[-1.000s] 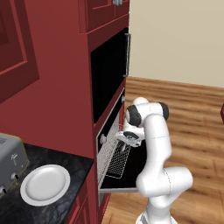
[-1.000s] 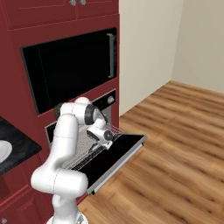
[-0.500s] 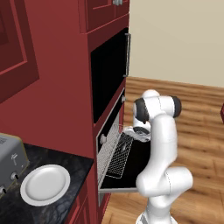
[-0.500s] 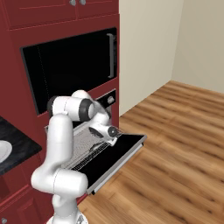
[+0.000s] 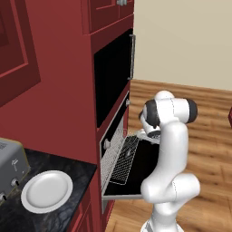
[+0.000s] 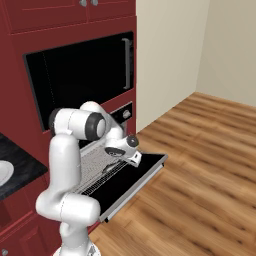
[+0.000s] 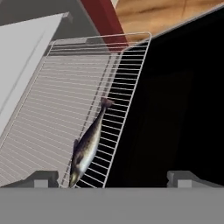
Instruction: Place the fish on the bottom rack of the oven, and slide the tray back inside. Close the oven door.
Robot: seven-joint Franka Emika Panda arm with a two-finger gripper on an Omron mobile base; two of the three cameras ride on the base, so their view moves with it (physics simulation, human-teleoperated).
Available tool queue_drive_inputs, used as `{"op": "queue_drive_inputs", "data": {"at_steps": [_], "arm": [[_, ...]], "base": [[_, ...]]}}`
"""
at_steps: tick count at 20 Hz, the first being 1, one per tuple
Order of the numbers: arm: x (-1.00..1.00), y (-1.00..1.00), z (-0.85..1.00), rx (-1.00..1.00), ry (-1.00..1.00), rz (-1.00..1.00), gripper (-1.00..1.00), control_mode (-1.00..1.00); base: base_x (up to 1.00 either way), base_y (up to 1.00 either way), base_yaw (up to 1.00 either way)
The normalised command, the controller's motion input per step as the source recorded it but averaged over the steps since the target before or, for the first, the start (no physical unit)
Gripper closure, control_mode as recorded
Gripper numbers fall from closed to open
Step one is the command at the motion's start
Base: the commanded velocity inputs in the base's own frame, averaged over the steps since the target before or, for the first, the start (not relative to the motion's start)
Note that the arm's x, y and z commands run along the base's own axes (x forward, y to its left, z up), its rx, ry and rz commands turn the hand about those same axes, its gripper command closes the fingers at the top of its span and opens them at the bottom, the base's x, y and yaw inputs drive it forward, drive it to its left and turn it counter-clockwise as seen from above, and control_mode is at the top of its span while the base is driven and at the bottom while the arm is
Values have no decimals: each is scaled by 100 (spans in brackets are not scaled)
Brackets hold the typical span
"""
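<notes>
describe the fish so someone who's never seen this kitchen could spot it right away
Find the oven built into the dark red cabinetry, its door dropped open and flat. A silver wire rack is pulled out over that door, and the fish lies on it near the rack's outer edge. It is small, slim and dark grey, the only solid thing on the see-through grid.

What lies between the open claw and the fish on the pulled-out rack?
Nothing. In the hand view the claw stands open over the fish, which lies free on the bottom rack; only bare wire grid shows between them.
</notes>
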Motion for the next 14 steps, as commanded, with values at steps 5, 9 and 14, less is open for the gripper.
{"op": "queue_drive_inputs", "data": {"at_steps": [5, 9, 14], "arm": [[-34, -7, 5, 4, 13, -20, -100, -100], [-51, -12, 0, 15, 1, -43, -100, -100], [-31, 0, 0, 20, 0, -51, -100, -100]], "base": [[0, 0, 0], [0, 0, 0], [0, 0, 0]]}}
